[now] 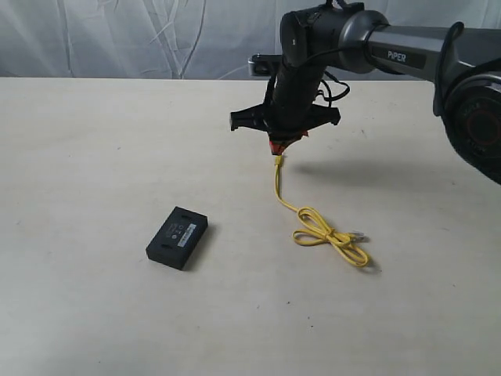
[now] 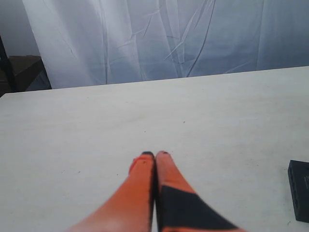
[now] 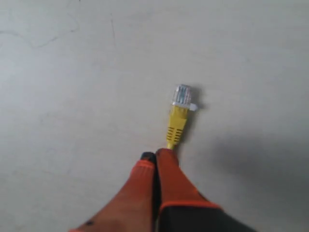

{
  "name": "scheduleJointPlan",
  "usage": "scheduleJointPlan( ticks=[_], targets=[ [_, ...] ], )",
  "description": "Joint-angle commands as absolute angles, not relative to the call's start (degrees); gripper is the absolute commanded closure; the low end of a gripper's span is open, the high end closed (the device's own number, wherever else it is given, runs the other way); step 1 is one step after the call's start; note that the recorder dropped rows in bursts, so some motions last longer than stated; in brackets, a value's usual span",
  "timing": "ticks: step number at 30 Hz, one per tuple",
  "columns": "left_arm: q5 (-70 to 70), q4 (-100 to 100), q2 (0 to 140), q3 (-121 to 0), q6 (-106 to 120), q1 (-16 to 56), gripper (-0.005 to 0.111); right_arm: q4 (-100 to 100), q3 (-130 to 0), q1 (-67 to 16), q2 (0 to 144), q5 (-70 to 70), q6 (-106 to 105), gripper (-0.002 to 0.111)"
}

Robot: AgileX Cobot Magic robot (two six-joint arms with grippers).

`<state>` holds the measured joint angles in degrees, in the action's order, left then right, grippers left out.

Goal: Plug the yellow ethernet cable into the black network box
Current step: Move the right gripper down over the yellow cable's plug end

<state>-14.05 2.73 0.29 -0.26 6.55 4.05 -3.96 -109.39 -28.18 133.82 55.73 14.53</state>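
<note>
The yellow ethernet cable [image 1: 291, 205] hangs from my right gripper [image 1: 279, 150], which is shut on it just behind one plug. That clear plug [image 3: 182, 95] and its yellow boot stick out past the orange fingertips [image 3: 164, 155] in the right wrist view. The cable's looped bundle [image 1: 330, 238] lies on the table with the other clear plug [image 1: 360, 234] beside it. To the left of the bundle and well apart from it, the black network box [image 1: 178, 236] lies flat; it also shows at the picture's edge in the left wrist view [image 2: 299, 191]. My left gripper [image 2: 155, 154] is shut and holds nothing.
The pale table [image 1: 94, 157] carries only the box and the cable. A white curtain [image 1: 141, 39] hangs behind its far edge. The right arm [image 1: 407, 55] reaches in from the right above the table. The left arm is out of the exterior view.
</note>
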Motion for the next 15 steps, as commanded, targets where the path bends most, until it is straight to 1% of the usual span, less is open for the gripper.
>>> scheduleJointPlan(
  ticks=[1,6,11,15],
  targets=[
    [-13.26,2.45,0.0,0.0,6.41,3.94,0.107,-9.87,-109.75,-28.01,134.43,55.3,14.8,0.109],
    [-13.26,2.45,0.0,0.0,6.41,3.94,0.107,-7.31,-109.75,-28.8,134.65,55.95,15.06,0.109],
    [-13.26,2.45,0.0,0.0,6.41,3.94,0.107,3.39,-109.75,-30.85,134.65,56.59,22.24,0.109],
    [-13.26,2.45,0.0,0.0,6.41,3.94,0.107,4.06,-109.75,-31.09,134.88,56.63,24.27,0.109]
  ],
)
